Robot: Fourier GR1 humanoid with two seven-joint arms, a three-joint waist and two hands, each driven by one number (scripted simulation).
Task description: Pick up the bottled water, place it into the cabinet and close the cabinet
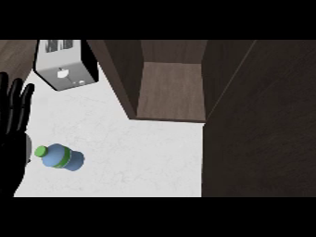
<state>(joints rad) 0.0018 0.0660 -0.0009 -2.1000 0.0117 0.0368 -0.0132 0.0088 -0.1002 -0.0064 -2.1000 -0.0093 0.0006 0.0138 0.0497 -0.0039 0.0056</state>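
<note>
A small blue water bottle [62, 157] with a green cap and green band stands on the white counter [140, 148], low at the left. My left hand [3, 125] rests open at the left edge, fingers straight and pointing up, just left of the bottle and apart from it. The dark wooden cabinet [170, 88] stands open at the back, its bare shelf showing. Its open door [269, 120] fills the right side. My right hand does not show.
A silver toaster [66, 69] sits on the counter at the back left, next to the cabinet's left wall. White countertop stretches between the bottle and the cabinet door.
</note>
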